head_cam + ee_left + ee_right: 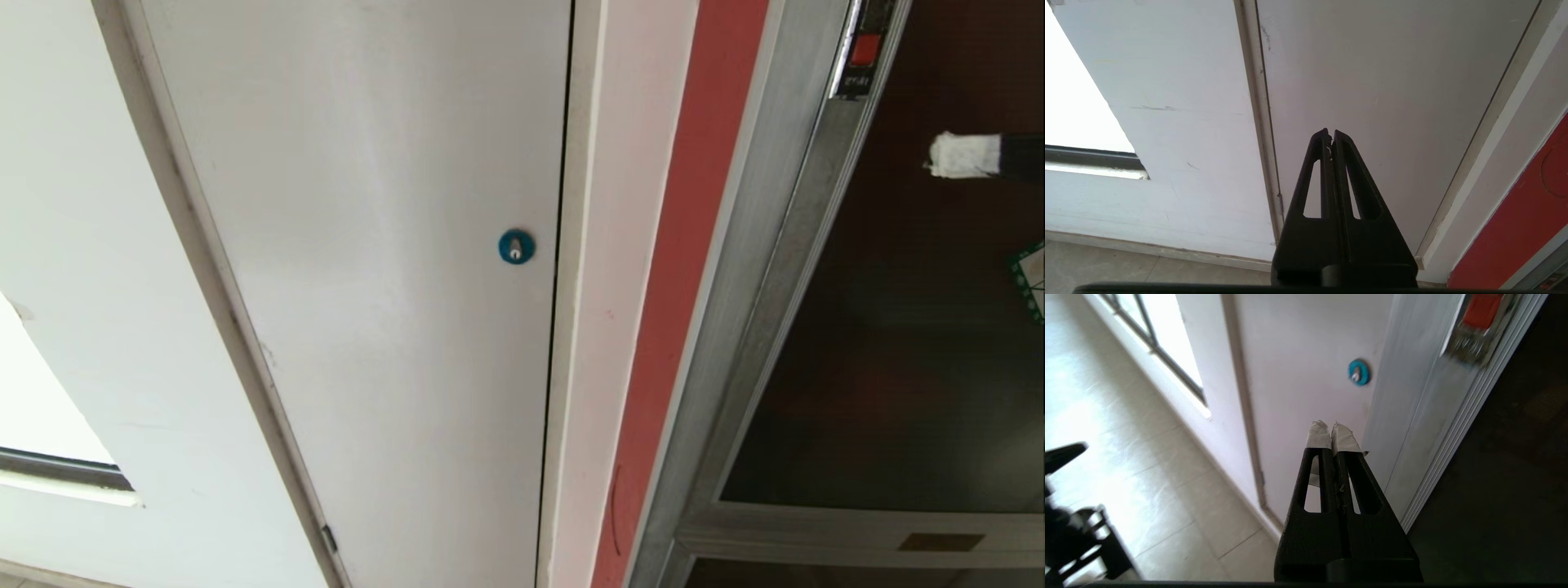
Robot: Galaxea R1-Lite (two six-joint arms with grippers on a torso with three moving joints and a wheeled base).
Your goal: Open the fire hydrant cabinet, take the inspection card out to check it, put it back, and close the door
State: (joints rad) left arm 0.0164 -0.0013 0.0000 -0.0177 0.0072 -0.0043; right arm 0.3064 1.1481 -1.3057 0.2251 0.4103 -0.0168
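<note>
The fire hydrant cabinet (759, 343), a tall wall unit with a brushed silver metal frame and a red strip down its outer side, fills the right part of the head view. Its door (898, 343), a large dark tinted glass panel in that silver frame, lies flush in the frame with no gap showing. A small red latch (864, 49) sits in a dark plate on the frame near the top edge of the head view, and a corner of a green-edged white sticker (1033, 282) shows on the glass at the far right.

The right gripper (939, 155), black with white tape wrapped round its fingertips, reaches in from the right edge in front of the dark glass, below the red latch and above the sticker. In the right wrist view its two taped fingers are pressed together with nothing between them, and the latch stands ahead of the tips and off to the cabinet side; whether the tips touch the glass cannot be told.

Beyond the cabinet's red strip, away from the right gripper, stands a plain white panel door (367, 286) with a round blue lock (516, 246) near its edge.

The left gripper (1330, 141), plain black, appears only in its own wrist view, its fingers closed together and empty, pointing at that white door low near the tiled floor (1126, 265).
</note>
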